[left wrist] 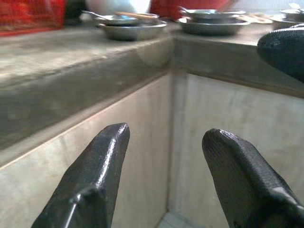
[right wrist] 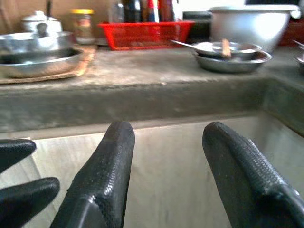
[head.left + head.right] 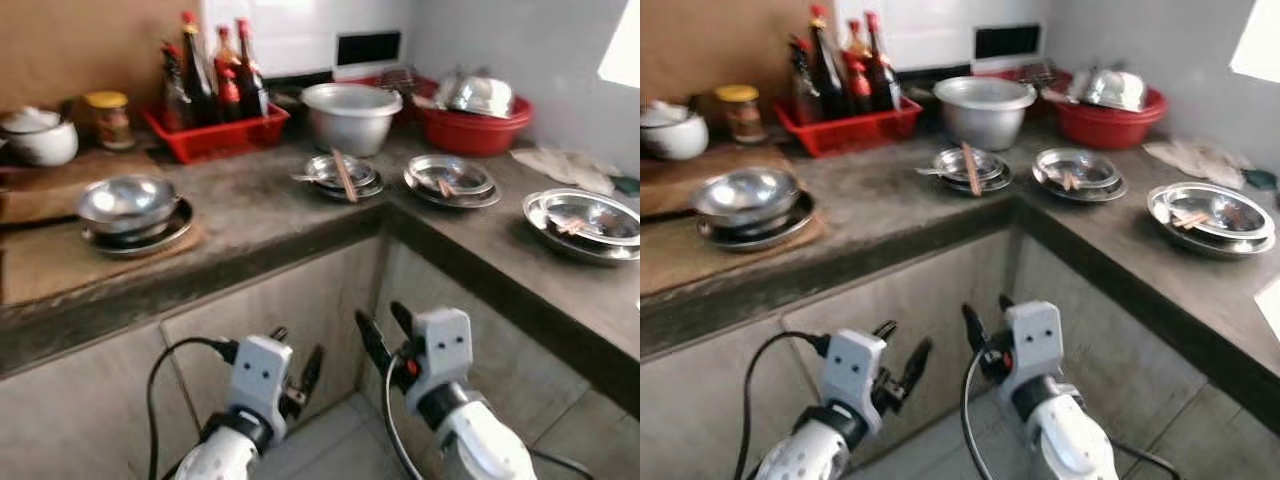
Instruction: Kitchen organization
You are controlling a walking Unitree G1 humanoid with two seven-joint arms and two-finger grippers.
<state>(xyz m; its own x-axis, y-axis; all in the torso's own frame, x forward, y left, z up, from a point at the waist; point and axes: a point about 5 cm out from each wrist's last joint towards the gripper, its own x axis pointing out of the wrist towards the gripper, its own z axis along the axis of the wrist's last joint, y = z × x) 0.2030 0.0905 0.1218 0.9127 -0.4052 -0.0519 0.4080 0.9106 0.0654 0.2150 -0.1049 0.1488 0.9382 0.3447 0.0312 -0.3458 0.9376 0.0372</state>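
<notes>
both grippers hang below the l-shaped counter (image 3: 260,215) edge, empty, fingers spread apart: the left gripper (image 3: 296,373) and right gripper (image 3: 382,333) side by side before the cabinet front. on the counter sit stacked steel plates with chopsticks (image 3: 345,176), a steel bowl (image 3: 126,203), and a red rack of bottles (image 3: 214,130).

White arms end in white wrist blocks; left gripper (image 3: 297,372) and right gripper (image 3: 380,330) have textured black fingers, black cables
</notes>
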